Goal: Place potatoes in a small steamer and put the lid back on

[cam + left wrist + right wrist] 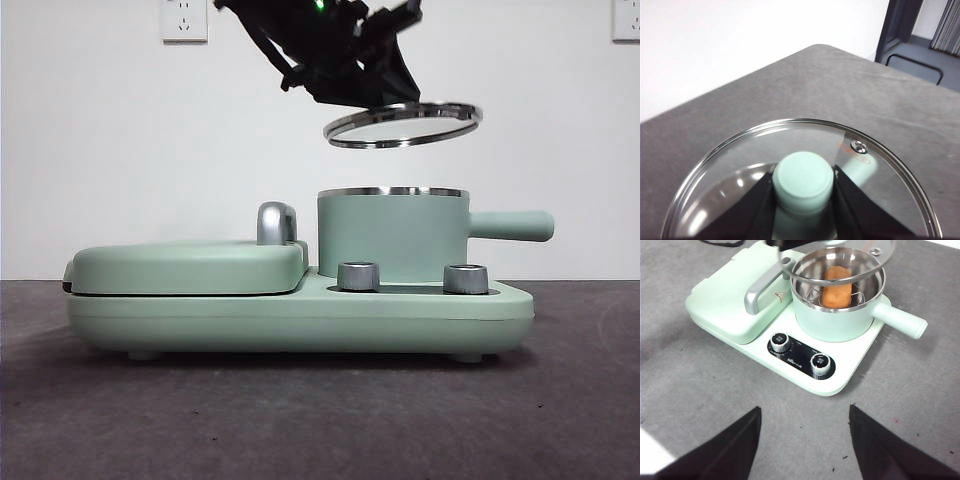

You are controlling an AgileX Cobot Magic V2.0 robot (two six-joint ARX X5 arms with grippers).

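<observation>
**Front view: lid held in the air above the steamer, potato already inside**

Front view shows the left pincer [355,85] coming down from the top edge, dark and large, carrying the lid [403,124] by its knob. The lid hangs tilted, its steel rim clear of the small steamer [392,235] below, with open air between the two. It sits slightly toward the steamer's handle side rather than squarely over the pot.

Left wrist view: both black jaws of the left pincer [802,187] are closed against the mint-green knob [803,180], one on each side. The glass disc of the lid [740,165] spreads out around the knob; a small steam vent rivet shows near its rim. Grey surface [830,85] is seen beyond the glass.

Right wrist view: the right pincer [805,440] is spread wide, holding nothing, over bare grey surface [920,385] in front of the appliance, well apart from it. The potato lies inside the small steamer [832,322], resting on a wire rack within the steel bowl. The edge of the lid [880,255] overlaps the pot's far rim in this view.

The steamer stands on the green base [300,315], beside the closed griddle cover [185,265] with its chrome handle [276,222]. Two control dials [358,276] are on the base in front of the pot. The steamer's straight handle [510,225] points away from the griddle.
</observation>
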